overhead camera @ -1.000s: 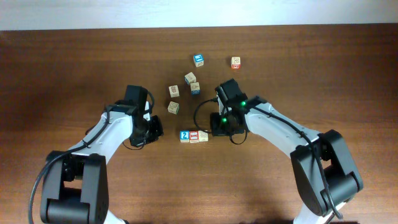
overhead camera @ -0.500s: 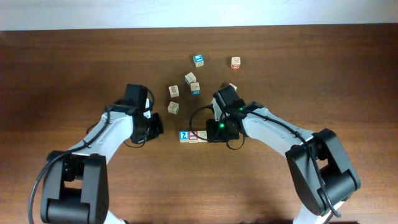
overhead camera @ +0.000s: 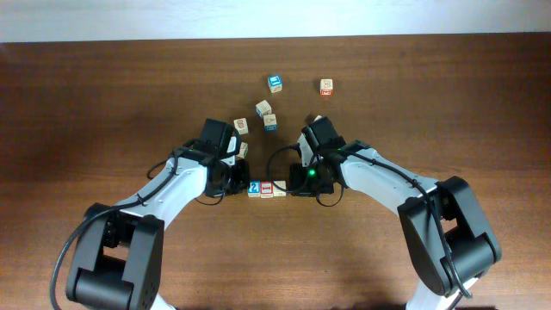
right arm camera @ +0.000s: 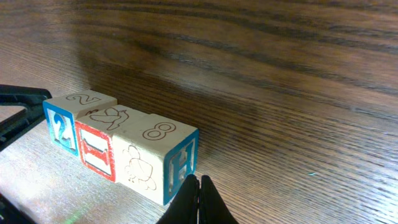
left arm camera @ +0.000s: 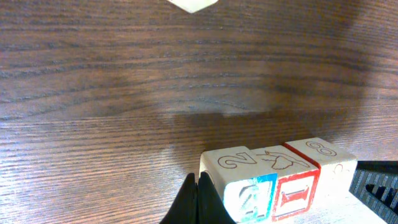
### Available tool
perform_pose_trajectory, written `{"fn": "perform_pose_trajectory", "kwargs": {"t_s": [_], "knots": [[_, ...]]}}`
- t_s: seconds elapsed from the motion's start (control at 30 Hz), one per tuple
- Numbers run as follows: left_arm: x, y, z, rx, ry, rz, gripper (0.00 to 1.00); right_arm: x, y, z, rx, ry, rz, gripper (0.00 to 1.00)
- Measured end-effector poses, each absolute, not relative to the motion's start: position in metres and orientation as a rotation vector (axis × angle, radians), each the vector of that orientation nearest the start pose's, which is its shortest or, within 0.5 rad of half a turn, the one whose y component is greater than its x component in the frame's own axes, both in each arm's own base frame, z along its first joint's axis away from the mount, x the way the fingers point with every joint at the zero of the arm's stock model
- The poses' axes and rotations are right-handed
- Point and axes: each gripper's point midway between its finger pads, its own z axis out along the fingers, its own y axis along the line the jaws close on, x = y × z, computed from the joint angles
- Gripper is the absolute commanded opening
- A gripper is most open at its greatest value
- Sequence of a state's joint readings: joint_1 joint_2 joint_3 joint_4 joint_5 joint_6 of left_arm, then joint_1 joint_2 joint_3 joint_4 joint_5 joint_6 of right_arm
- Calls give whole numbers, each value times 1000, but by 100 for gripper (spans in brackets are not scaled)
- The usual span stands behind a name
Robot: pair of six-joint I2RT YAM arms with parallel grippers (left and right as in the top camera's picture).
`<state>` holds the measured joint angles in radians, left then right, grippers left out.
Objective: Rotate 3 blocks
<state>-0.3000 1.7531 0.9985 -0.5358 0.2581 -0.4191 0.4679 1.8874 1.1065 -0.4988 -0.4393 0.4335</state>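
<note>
Blocks [overhead camera: 268, 188] abreast on table [overhead camera: 430, 86]

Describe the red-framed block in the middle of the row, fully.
The red-framed block is a pale wooden cube: one side shows a red I in a red frame, the top an outline drawing. It sits flat on the table, flush between the blue-framed 2 block and the beige 8 block.
</note>
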Motion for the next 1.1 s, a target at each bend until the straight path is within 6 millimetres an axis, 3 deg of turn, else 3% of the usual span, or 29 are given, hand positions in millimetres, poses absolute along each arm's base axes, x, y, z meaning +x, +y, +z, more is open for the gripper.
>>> {"fn": "perform_pose_trajectory", "kwargs": {"t_s": [0.6, 0.77, 0.9, 1.1], "knots": [[317, -153, 19, -26, 2946, -561, 0, 308, 240, 14, -171, 2972, 807, 5], [317, -153, 19, -27, 2947, -560, 0, 303, 242, 2, -155, 3011, 846, 5], [317, -153, 19, -26, 2947, -562, 0, 315, 227, 7, -102, 2973, 969, 4], [315, -153, 19, -28, 2955, -565, 0, 309, 224, 7, -128, 2871, 1221, 5]]}}
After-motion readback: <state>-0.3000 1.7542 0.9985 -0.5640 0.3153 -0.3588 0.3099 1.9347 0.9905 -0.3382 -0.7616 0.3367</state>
